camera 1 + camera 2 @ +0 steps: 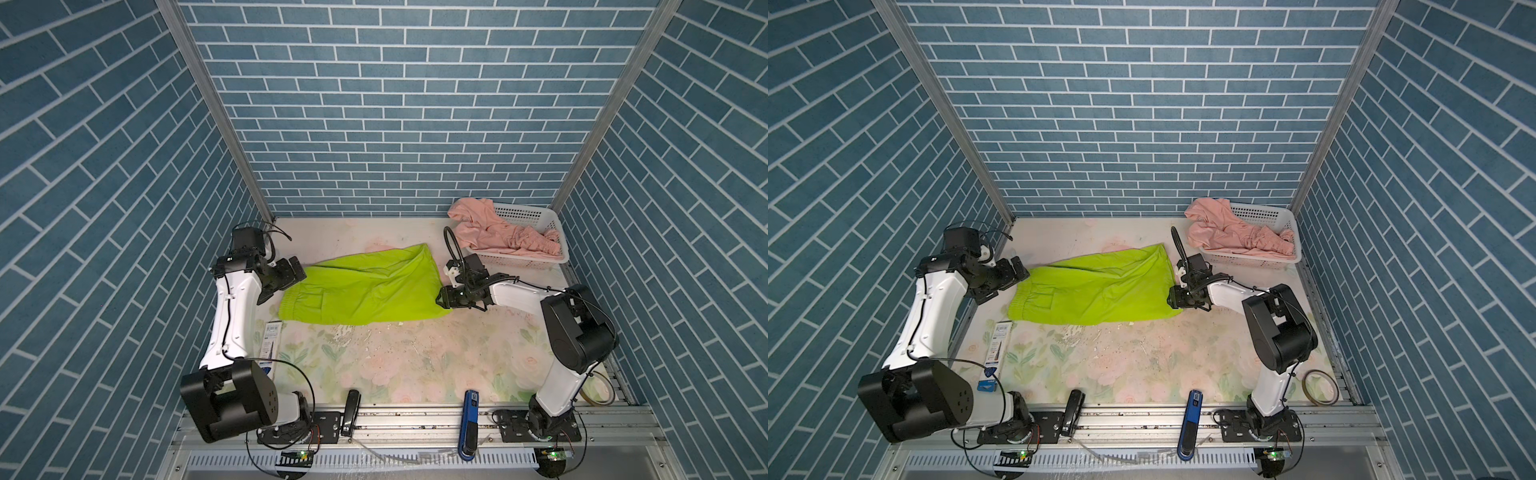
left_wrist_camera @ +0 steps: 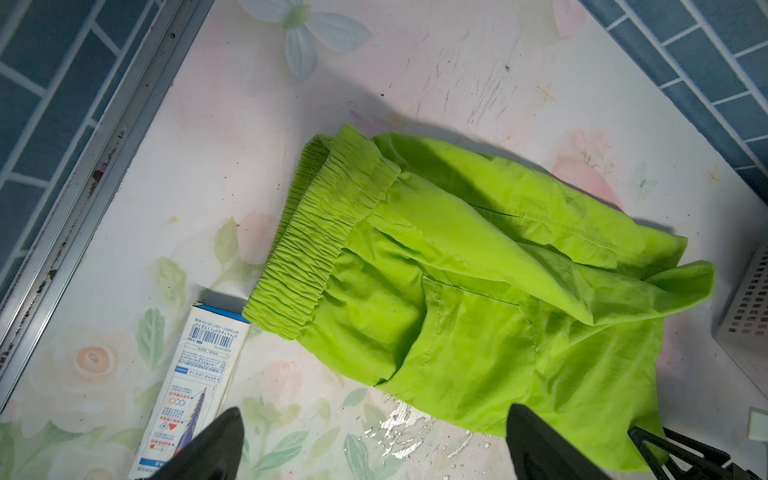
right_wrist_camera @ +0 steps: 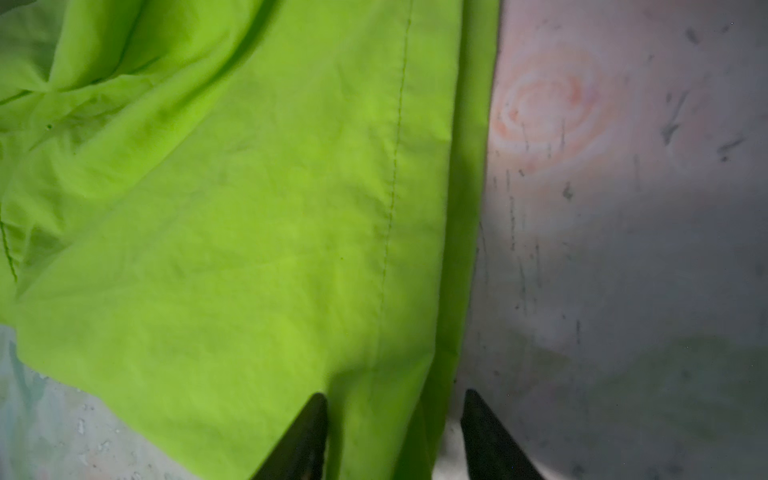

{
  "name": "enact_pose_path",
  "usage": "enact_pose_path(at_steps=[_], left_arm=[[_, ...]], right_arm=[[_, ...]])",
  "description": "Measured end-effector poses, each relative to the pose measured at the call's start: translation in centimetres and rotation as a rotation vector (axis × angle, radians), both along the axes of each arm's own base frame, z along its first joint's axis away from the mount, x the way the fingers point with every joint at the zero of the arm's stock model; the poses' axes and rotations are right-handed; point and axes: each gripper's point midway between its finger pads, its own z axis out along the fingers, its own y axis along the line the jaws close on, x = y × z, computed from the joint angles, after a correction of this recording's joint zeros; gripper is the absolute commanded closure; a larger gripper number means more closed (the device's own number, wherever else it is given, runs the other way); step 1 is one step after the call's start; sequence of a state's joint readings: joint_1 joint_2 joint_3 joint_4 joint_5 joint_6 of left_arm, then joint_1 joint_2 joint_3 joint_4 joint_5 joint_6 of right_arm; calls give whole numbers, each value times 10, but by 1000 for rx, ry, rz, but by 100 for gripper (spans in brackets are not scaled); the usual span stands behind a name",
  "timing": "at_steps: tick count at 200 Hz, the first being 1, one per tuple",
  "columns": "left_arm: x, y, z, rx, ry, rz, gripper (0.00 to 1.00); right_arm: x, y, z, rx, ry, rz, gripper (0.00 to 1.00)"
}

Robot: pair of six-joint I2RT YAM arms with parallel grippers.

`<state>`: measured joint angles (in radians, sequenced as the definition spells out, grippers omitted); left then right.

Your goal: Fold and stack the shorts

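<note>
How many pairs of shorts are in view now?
2. The lime-green shorts lie spread on the table; the salmon-pink shorts drape over the white basket, back right. More may be hidden in it.

Lime-green shorts (image 1: 1096, 291) lie spread; right gripper (image 1: 1172, 297) meets their hem, perhaps gripping.

We find the green shorts (image 1: 365, 286) at centre frame to be thin woven cloth with a faint sheen, creased, their waistband (image 2: 316, 237) closely ribbed. The pink shorts (image 1: 498, 237), upper right, look a softer, matt cloth. The basket (image 1: 536, 216) is white perforated plastic. The table covering (image 1: 415, 374) is printed, smooth, scuffed and flaking. The box (image 2: 195, 374), lower left, is glossy card.
</note>
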<state>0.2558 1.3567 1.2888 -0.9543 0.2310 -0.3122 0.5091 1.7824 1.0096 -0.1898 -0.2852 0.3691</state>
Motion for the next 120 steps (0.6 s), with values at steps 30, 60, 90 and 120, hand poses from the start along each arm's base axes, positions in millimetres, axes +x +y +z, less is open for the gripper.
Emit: enact_pose_path(at_steps=[30,60,90,120], left_arm=[[-7,-3,-4,-5,15,-12,0],[-12,-10,-8,-30,23,-28,0],[-23,-30,-16,-71,50,-71,0],[-28,-69,-11,-82,42,-178,0]], right_arm=[[-10,-3,-10,4,27,-10,100],[-34,-20,-6,-7,44,-36,100],[-76,-53,3,-51,71,-101,100],[-103,-88,9,-121,103,-208,50]])
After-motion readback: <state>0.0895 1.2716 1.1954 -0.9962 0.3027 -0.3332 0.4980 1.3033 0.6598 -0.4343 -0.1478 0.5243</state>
